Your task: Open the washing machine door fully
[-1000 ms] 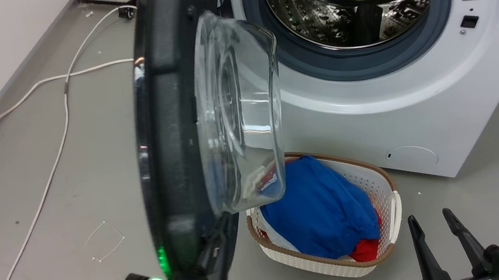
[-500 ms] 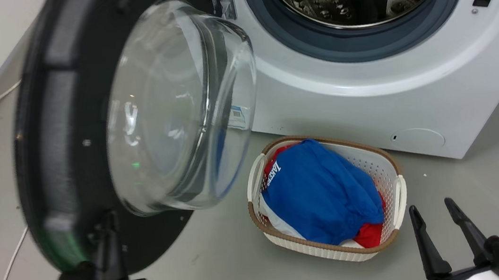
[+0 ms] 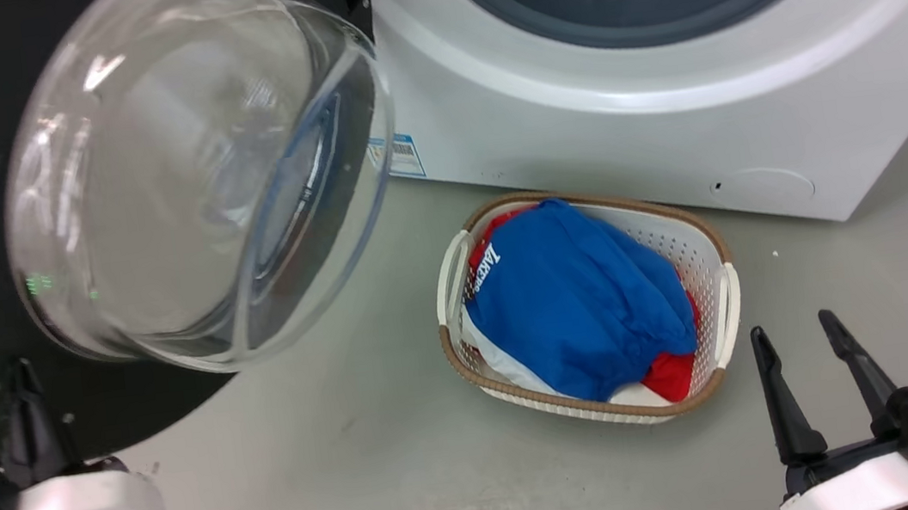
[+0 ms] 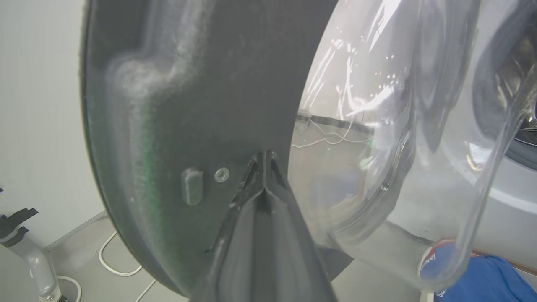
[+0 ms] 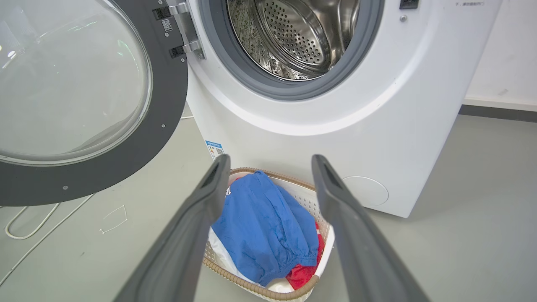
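Left gripper [image 4: 264,167], fingers pressed together with nothing between them, tips planted on the inner black face of the washing machine door [image 4: 188,105], low on the rim beside the glass bowl [image 3: 175,168]. So the door lies dead ahead of that arm, hinge [image 5: 184,29] on the machine side, free edge out to the robot's left. Any further push goes leftward, I'd say, and this arm is the near one. Right gripper [image 3: 804,351] hangs spread wide, well apart, by the laundry basket [image 3: 445,291]. Beyond the door there's open floor, cables [image 5: 25,226] and a wall: room looks limited but workable.
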Tool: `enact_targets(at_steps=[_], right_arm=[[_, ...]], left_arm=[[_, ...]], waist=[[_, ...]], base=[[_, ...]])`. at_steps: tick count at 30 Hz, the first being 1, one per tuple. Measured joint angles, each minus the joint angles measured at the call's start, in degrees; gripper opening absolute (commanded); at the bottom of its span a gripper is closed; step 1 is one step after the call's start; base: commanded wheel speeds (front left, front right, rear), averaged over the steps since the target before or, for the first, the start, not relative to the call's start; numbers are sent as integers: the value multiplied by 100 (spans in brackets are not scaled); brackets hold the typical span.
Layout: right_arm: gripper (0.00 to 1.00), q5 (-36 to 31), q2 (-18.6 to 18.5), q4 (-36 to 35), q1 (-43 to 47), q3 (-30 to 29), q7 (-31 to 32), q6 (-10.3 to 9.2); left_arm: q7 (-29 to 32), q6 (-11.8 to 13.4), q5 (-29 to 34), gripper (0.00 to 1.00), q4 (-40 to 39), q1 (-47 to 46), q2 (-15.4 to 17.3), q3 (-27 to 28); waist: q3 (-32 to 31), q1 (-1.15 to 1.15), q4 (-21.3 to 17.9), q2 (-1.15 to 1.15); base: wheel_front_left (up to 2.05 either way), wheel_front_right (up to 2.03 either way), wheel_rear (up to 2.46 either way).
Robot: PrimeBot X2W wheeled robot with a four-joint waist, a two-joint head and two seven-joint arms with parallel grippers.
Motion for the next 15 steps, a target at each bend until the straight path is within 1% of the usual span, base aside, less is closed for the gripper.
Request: enact_targets(at_steps=[9,10,12,13,15], right_arm=[[100,-119,1,-84,-226,-58,-1,0],[100,-119,1,-84,-226,-58,-1,0],[100,-132,1,-100,-242,-83,0,0],[100,-132,1,-100,-242,-83,0,0],[100,-135,1,-111,-273,-90,0,0]], left_arm=[[0,-214,38,0,463,-573,54,711],[0,-214,38,0,463,-573,54,711],[0,-308,43,0,626,-743,98,910],[0,-308,43,0,626,-743,98,910],[0,-344,43,0,717,-869,141,1079]], waist=[[391,0,-232,0],[391,0,-232,0],[486,0,-302,0],[486,0,-302,0],[535,0,-342,0]], base=[[0,0,0],[0,0,0],[0,0,0],[0,0,0],[0,0,0]])
